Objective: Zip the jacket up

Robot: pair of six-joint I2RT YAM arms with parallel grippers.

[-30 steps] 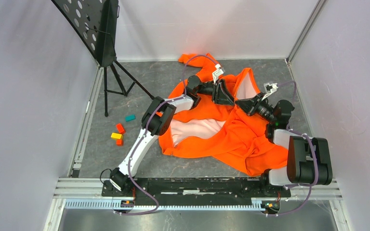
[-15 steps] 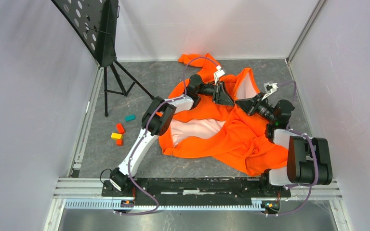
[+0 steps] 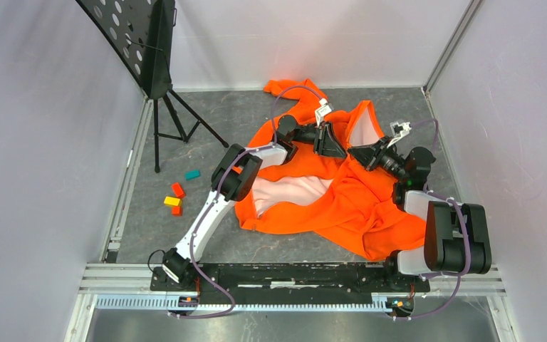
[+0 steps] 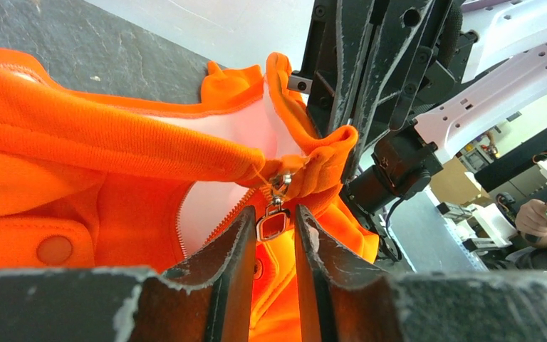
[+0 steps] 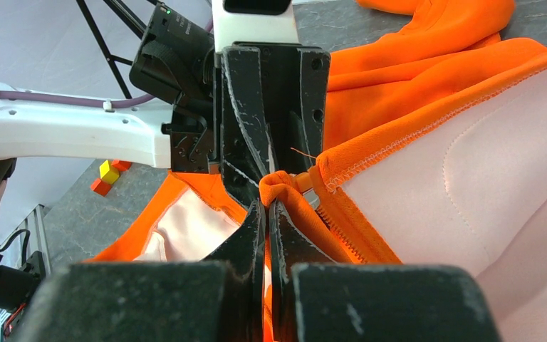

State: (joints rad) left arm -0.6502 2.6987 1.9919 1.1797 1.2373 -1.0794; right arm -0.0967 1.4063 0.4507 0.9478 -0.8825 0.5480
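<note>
orange jacket [image 5: 427, 92], pinched in right claw [image 5: 266, 210]

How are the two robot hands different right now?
The left gripper has its fingers a little apart, with the metal zipper pull between them. The right gripper has its fingers squeezed shut on an orange fold of the jacket. Both meet at the same spot by the zipper.
</note>
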